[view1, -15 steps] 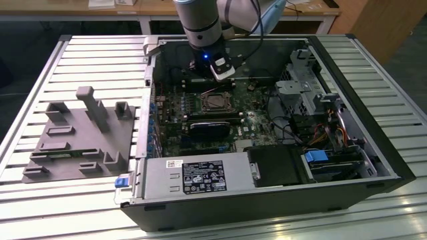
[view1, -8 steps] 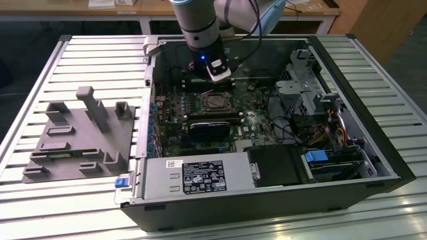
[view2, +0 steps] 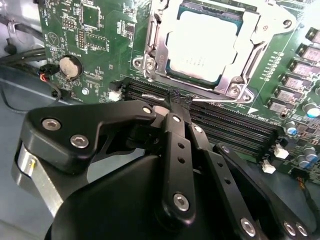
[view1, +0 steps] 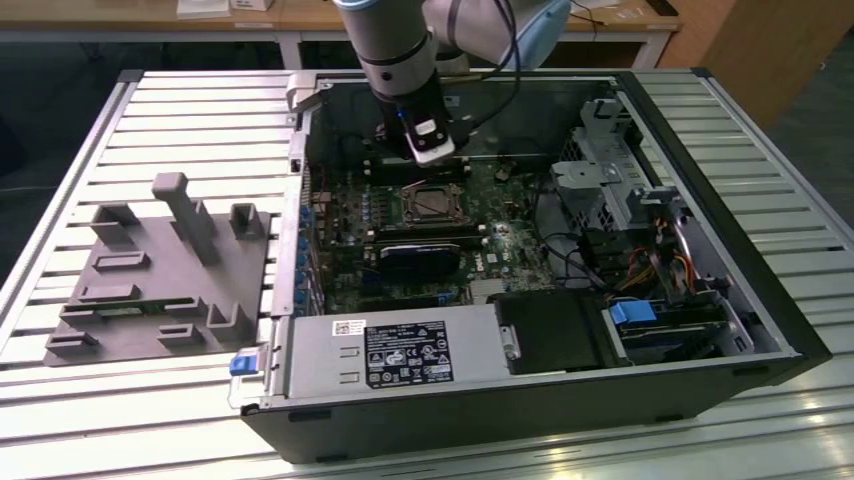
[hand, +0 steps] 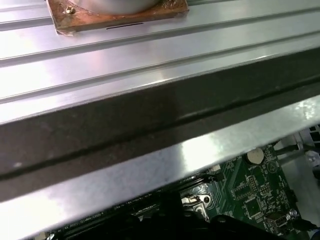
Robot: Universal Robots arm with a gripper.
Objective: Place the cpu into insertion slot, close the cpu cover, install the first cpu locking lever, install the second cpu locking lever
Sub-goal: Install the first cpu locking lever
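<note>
My fingers (view2: 176, 116) are drawn together, their black tips meeting at one point just beside the near edge of the insertion slot (view2: 240, 87), right where a thin wire lever (view2: 150, 95) runs along that edge; I cannot tell whether the tips pinch the wire or only press on it. Just past the tips the cpu (view2: 202, 42) lies flat in the slot, its dull silver top showing through the square window of the cpu cover (view2: 159, 35), which lies down over it. Under my fingers are the long black memory slots (view2: 235, 125), running parallel to the socket's edge. They sit on the green motherboard (view2: 90, 30), and a round coin cell (view2: 70, 66) stands off to one side on the same board. In the exterior view my arm (view1: 400, 50) reaches down into the open computer case (view1: 721, 150), above the socket near the board's middle. A silver power supply (view1: 400, 355) fills the case's near side. The case lies on a slatted metal surface (view1: 134, 130), and a grey moulded fixture (view1: 160, 270) rests on it to the exterior view's left, apart from the case.
</note>
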